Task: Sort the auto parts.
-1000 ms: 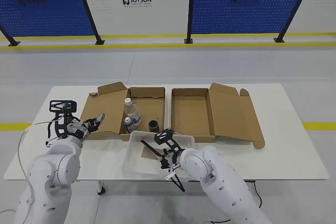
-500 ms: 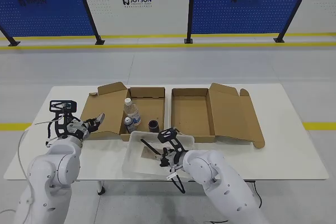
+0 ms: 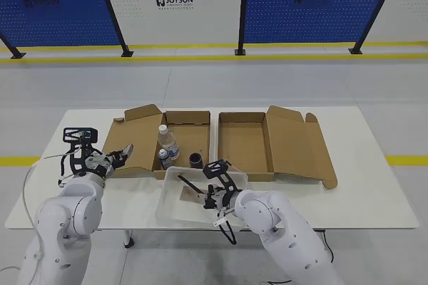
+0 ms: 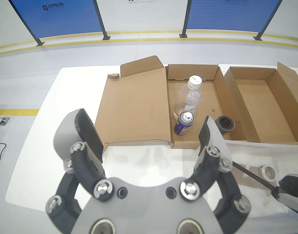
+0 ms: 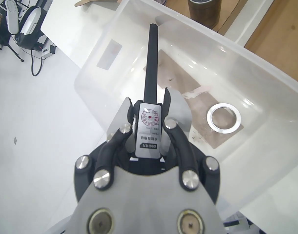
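Possibly trouble: right gripper [image 5: 149, 101] clamped on end of long black flat bar [image 5: 151, 62]; could swivel, strike rim of translucent plastic bin [image 5: 188, 21]. Left gripper [image 4: 149, 130] wide open, empty.

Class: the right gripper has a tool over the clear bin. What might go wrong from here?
1. The right gripper grips the black flat bar at its labelled end, so the long shaft may pivot or slip.
2. Its tip reaches near the far rim of the clear bin; swinging out, it might snag that rim or knock the linear bearing just beyond.
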`<state>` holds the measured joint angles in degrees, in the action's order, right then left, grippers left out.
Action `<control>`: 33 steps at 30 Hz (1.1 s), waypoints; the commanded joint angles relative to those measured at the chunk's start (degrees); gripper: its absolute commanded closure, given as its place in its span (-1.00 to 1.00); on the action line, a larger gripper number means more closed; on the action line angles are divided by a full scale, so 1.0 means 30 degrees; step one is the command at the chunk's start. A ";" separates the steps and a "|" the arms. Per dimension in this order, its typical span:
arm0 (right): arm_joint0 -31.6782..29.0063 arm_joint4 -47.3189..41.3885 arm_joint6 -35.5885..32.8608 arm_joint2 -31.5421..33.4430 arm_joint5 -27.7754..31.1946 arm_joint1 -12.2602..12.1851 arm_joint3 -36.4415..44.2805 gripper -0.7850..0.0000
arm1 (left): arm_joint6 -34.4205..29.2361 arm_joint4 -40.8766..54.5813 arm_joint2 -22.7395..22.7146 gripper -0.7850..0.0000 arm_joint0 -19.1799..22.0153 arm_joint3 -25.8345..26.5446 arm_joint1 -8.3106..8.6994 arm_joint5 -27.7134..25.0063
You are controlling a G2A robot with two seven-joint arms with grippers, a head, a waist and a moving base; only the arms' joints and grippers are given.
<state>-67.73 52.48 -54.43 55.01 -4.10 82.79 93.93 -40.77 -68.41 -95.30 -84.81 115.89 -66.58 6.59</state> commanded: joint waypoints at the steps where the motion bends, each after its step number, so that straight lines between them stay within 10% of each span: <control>1: 0.0009 -0.0005 -0.0052 -0.0003 -0.0035 -0.0018 0.0076 1.00 | 0.0000 0.0000 0.0000 -1.00 0.0000 0.0000 0.0000 0.0000; 33: -0.0171 -0.0400 0.0323 0.0472 -0.1018 -0.0319 0.1578 1.00 | 0.0000 0.0000 0.0000 -1.00 0.0000 0.0000 0.0000 0.0000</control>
<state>-68.31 51.07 -53.36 56.47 -7.11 81.86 98.71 -40.77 -68.41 -95.30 -84.81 115.89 -66.58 6.59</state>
